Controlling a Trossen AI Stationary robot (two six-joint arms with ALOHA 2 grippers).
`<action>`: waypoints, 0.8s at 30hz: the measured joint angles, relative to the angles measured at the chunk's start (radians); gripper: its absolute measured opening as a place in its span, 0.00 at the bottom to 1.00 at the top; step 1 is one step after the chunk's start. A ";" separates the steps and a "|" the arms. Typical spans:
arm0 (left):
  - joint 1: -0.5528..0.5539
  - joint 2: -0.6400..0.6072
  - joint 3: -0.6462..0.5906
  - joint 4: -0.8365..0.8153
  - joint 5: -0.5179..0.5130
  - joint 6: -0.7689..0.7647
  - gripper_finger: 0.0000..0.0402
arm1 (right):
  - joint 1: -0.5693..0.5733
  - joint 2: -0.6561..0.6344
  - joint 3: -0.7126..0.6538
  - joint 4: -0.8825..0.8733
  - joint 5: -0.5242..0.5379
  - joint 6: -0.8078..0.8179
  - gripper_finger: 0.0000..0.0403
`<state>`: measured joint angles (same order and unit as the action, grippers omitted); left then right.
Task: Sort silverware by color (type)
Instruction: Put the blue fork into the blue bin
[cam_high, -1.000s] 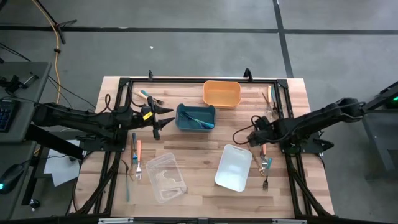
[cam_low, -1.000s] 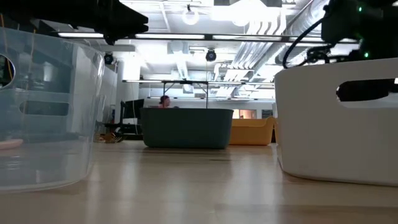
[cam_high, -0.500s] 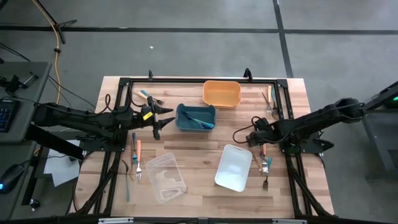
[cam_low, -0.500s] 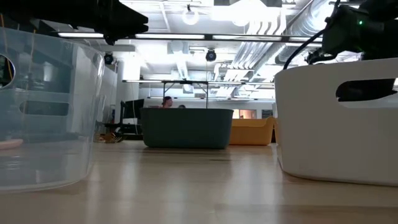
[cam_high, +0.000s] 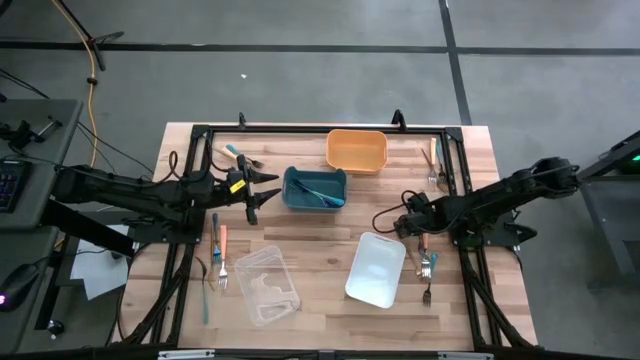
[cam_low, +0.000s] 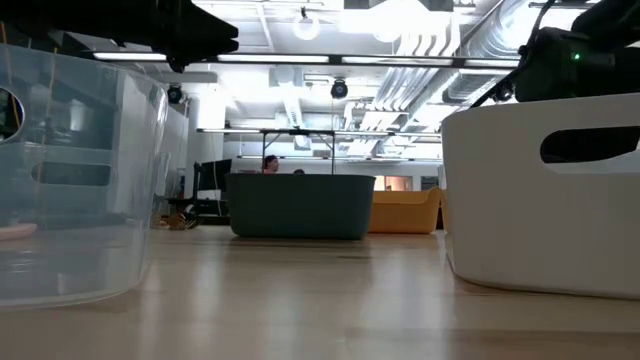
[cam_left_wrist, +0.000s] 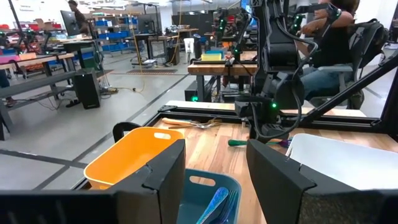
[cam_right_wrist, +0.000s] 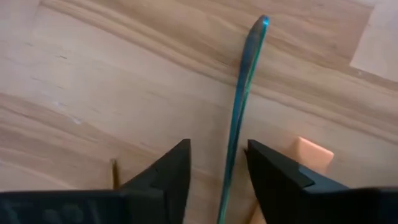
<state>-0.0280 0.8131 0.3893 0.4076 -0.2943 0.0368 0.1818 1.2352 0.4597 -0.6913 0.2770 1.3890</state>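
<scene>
My right gripper (cam_high: 410, 226) is low over the table's right side, open, just right of the white bin (cam_high: 375, 268). In its wrist view the gripper (cam_right_wrist: 217, 168) has a finger on each side of a teal-handled utensil (cam_right_wrist: 241, 99) that lies flat on the wood; a salmon handle (cam_right_wrist: 314, 152) lies beside it. More silverware (cam_high: 425, 262) lies nearby, with other pieces at the left (cam_high: 217, 250), the far left (cam_high: 240, 155) and the far right (cam_high: 433, 160). My left gripper (cam_high: 262, 190) waits open by the teal bin (cam_high: 315, 188), which holds teal utensils (cam_left_wrist: 214, 202).
The orange bin (cam_high: 356, 150) stands at the far edge and the clear bin (cam_high: 267, 285) near the front left. Black frame rails (cam_high: 320, 128) run around the work area. Bare wood lies between the teal and white bins. People sit beyond the table.
My right gripper has come down toward the silverware beside the white bin and shifted slightly toward the table's near edge. The left arm and all the bins stay where they were.
</scene>
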 joint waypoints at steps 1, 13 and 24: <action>0.000 0.000 0.000 0.000 0.000 0.000 0.40 | 0.000 0.005 0.001 0.001 0.000 0.002 0.31; 0.000 0.000 0.000 -0.001 0.000 0.000 0.40 | 0.000 0.008 0.023 -0.039 -0.006 -0.042 0.02; 0.000 0.000 0.000 0.000 0.000 0.000 0.40 | -0.039 0.008 0.294 -0.256 0.108 -0.264 0.01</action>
<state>-0.0280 0.8131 0.3893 0.4074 -0.2943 0.0372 0.1431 1.2430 0.7536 -0.9473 0.3846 1.1251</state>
